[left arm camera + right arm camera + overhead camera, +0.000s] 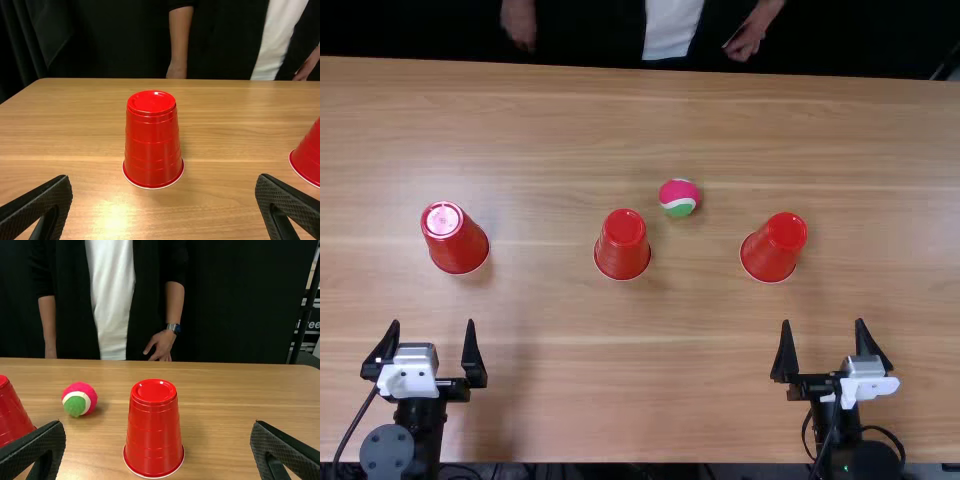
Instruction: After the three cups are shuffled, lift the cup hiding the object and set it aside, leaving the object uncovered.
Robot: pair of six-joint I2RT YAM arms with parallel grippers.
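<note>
Three red cups stand upside down in a row across the table: the left cup point(453, 238) point(152, 139), the middle cup point(622, 244) point(307, 157) point(10, 410) and the right cup point(775, 246) point(153, 427). A pink, white and green ball point(679, 197) point(79, 399) lies uncovered just behind and to the right of the middle cup. My left gripper point(430, 352) is open near the front edge, in front of the left cup. My right gripper point(827, 352) is open in front of the right cup. Neither holds anything.
A person stands at the far edge of the table point(640, 120), with hands point(745, 40) hanging off the wood. Bare wood lies between the cups and both grippers.
</note>
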